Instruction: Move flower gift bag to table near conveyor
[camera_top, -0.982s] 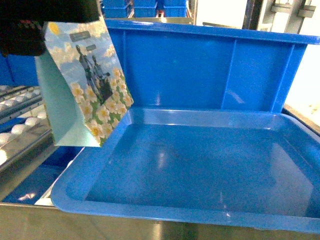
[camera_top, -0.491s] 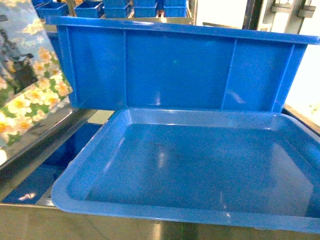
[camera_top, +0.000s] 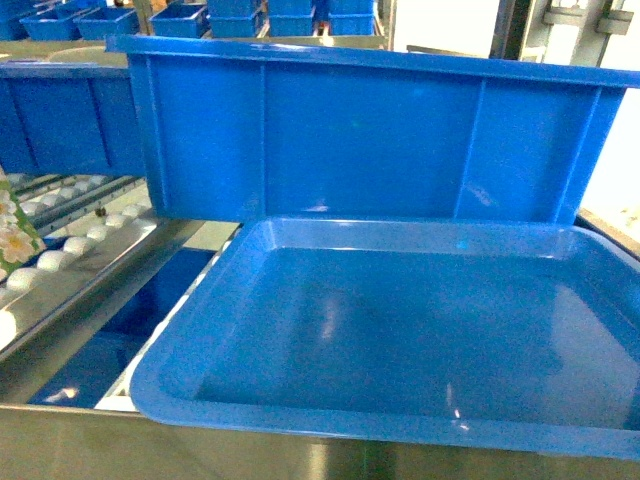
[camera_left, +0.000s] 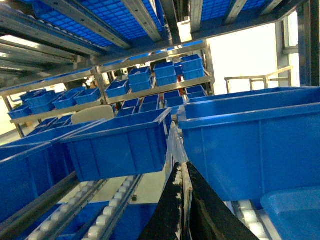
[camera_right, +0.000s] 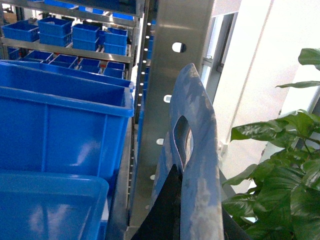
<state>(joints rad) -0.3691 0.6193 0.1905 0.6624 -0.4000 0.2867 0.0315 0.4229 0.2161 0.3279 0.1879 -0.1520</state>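
One sliver of the gift bag (camera_top: 12, 225) is all the head view gives: daisies at the frame's edge, far left of the blue tray (camera_top: 180, 400), over the roller track (camera_top: 70, 250). A blue crate (camera_top: 350, 140) stands behind the tray. No tool and no desk show here.

The left wrist view supplies the grip. The left tool (camera_left: 183, 200) has its dark fingers pressed together on a thin pale edge (camera_left: 176, 150), which I take for the bag's top. The hold looks narrow, so a swing could let the paper slip or tear. Hanging over the rollers (camera_left: 107, 215), a dropped bag might roll off. Crates left of the tray could also catch it.

The right wrist view looks past the tray's right side to a steel post (camera_right: 175, 75) and a plant (camera_right: 280, 165). The right tool (camera_right: 175, 210) shows a dark finger and a scuffed blue piece (camera_right: 197, 150) with an oval hole. Whether it is apart or together I cannot tell.
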